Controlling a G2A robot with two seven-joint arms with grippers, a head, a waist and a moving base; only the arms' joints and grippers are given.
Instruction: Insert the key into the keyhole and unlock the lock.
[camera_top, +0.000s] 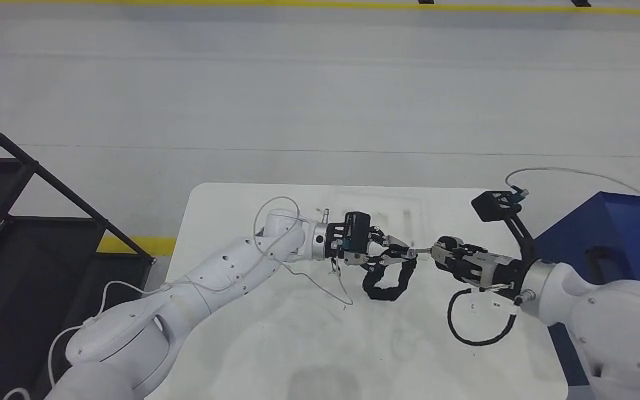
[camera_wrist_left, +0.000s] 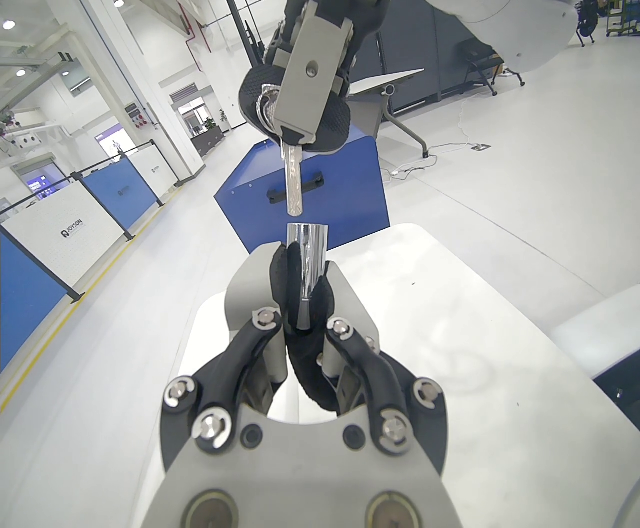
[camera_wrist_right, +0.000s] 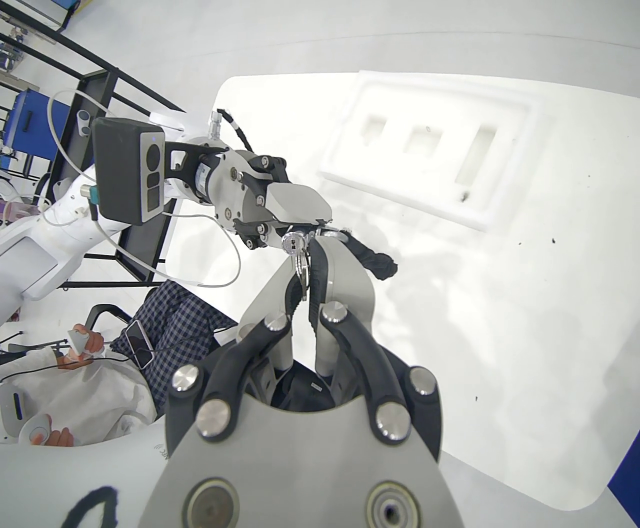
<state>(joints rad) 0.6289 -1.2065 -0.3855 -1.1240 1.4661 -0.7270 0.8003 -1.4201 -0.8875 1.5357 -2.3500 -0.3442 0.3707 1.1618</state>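
Top view: key tip just short of the keyhole, axes nearly in line

Over the middle of the worktop (camera_top: 300, 340), read from left to right:
- left jaws, closed tight on the chrome lock cylinder (camera_top: 402, 247), black cable loop (camera_top: 388, 285) drooping beneath
- the key (camera_top: 424, 251)
- right jaws, pinched on the key's head

Left wrist view: lock cylinder (camera_wrist_left: 307, 260) gripped low between the black pads (camera_wrist_left: 282, 280), keyhole end sticking out past them toward the key (camera_wrist_left: 293, 185). Blade lying along almost the same line as the cylinder's long axis. Tip just short of the keyhole end, not yet touching, set a shade to one side of centre.

Right wrist view: keyhole face (camera_wrist_right: 292, 243) dead ahead of the right jaws, key ring (camera_wrist_right: 301, 265) dangling just below it.

Judged next: a slight sideways trim, then a straight push along the shared axis, then a turn. Both arms equally near, the key arm the natural one to advance against a steady lock.

Open air all round the meeting point. White foam tray (camera_wrist_right: 430, 150) well off toward the worktop's far edge, blue bin (camera_top: 590, 225) beyond its right side.

Likely risk: tip catching the cylinder rim and skidding off instead of entering.
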